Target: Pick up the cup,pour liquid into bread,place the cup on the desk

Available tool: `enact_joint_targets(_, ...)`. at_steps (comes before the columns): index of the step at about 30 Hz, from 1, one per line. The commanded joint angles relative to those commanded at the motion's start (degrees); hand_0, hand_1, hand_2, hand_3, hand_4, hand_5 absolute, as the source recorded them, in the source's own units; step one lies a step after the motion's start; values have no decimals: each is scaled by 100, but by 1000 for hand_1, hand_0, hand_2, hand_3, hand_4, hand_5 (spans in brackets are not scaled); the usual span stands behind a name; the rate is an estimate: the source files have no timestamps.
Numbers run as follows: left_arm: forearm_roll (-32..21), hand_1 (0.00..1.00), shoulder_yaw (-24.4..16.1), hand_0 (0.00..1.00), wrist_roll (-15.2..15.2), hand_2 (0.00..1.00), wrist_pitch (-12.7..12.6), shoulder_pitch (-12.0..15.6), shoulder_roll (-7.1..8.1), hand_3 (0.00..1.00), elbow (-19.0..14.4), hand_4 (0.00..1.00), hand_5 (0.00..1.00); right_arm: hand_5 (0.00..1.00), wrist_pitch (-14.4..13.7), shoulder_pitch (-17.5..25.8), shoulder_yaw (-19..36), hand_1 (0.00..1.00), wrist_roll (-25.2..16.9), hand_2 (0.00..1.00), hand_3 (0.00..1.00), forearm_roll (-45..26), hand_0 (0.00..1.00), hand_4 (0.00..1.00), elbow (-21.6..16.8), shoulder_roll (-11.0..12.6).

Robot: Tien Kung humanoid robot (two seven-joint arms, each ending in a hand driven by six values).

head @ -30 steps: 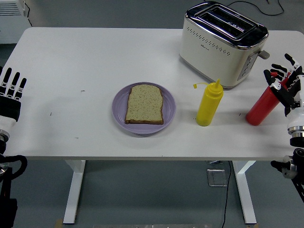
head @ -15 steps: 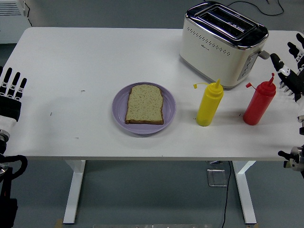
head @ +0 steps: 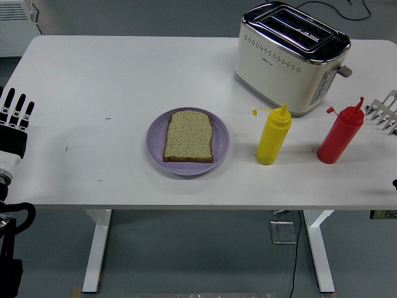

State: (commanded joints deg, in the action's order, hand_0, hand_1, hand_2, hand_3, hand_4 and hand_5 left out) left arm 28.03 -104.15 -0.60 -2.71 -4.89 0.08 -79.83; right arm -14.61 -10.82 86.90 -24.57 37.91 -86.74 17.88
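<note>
A slice of bread (head: 189, 136) lies on a purple plate (head: 219, 151) at the table's middle. A yellow squeeze bottle (head: 273, 136) stands right of the plate. A red squeeze bottle (head: 339, 134) stands further right, leaning slightly, held by nothing. No cup is in view. The fingers of my right hand (head: 384, 113) are out of view; a grey slotted object lies at the right edge, just right of the red bottle's cap and apart from it. My left hand (head: 13, 121) rests at the left edge with its fingers straight and empty.
A cream and chrome toaster (head: 290, 57) stands at the back right, behind both bottles. The white table's near edge (head: 186, 205) runs below the plate.
My right hand let go of the red bottle and drew back to the right, almost out of view. The red bottle now stands alone on the table. The left hand has not moved.
</note>
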Motion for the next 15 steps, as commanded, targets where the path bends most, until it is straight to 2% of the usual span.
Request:
enact_joint_targets(1,1,737,2,787,0,735,0,2,-2,698,1,544,998,457,222,15,162,818,15,912,946,-261,890,921,68,-1)
enact_joint_targets(4,1,737,13,787,0,735,1,6,-4,698,1,544,998,457,593,50,409,818,50,912,946,-1006,890,921,194,-35)
enact_joint_targets(5,1,737,14,787,0,736,1,6,-4,698,2,544,998,562,626,56,435,823,55,897,940,-1229,880,852,209,-42)
enact_joint_targets(10,2,737,13,787,2,736,-2,11,-2,698,1,544,998,562,701,93,554,823,110,897,940,-2358,880,852,297,-81)
enact_joint_targets(11,2,736,15,787,2,736,-1,12,-2,698,-1,544,998,612,705,104,580,807,131,856,881,-2500,872,831,322,-90)
enact_joint_targets(15,1,736,17,787,2,736,-1,24,-4,698,-1,544,998,612,707,137,647,807,212,856,881,-2745,872,831,406,-122)
